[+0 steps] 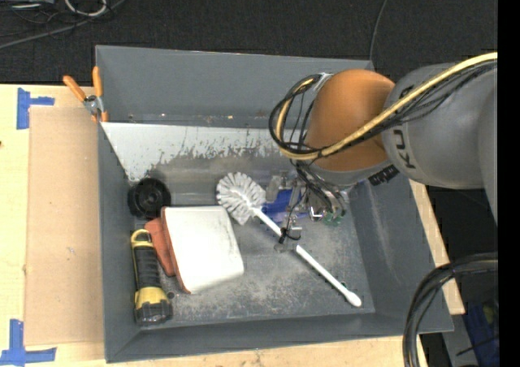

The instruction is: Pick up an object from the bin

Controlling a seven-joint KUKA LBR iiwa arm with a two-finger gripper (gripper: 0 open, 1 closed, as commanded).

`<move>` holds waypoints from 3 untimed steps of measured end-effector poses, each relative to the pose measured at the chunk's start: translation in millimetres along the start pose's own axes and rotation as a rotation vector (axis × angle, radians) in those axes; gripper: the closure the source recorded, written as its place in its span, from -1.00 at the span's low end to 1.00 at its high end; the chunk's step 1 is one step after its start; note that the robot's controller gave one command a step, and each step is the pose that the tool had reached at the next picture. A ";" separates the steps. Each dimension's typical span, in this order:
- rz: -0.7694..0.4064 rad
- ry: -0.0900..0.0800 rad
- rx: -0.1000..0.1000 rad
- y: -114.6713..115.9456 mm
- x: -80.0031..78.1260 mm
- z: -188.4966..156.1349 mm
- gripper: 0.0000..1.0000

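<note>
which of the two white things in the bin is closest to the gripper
The white brush: its thin handle passes right under the gripper mid-bin. The white box lies apart, further left in the view.

Moderate light falls from above on the grey metal bin (390, 235). Its far inner wall (195, 142) carries a pale band of glare, brightest toward the bin's left corner. The white box (203, 248) at the bin's left looks almost washed out. The orange cover (349, 114) over the bin's right side has a soft sheen; the bin floor beneath it is shaded. Beyond the bin's far rim all is dark.
</note>
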State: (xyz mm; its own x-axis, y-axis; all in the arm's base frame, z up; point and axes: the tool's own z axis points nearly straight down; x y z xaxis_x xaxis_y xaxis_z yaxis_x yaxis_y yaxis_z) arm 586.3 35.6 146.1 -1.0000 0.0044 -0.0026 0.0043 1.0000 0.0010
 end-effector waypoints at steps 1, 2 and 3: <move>0.023 -0.003 -0.003 -27.6 -27.4 80.3 -1.00; 0.123 -0.003 -0.001 -44.4 -27.9 76.7 -1.00; 0.072 -0.004 -0.002 -35.5 -28.1 77.0 -1.00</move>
State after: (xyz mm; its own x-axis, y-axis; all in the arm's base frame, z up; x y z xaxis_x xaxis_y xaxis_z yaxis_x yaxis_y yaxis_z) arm 614.4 0.0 69.2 -0.9971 0.0758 -0.0062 0.0758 0.9971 0.0038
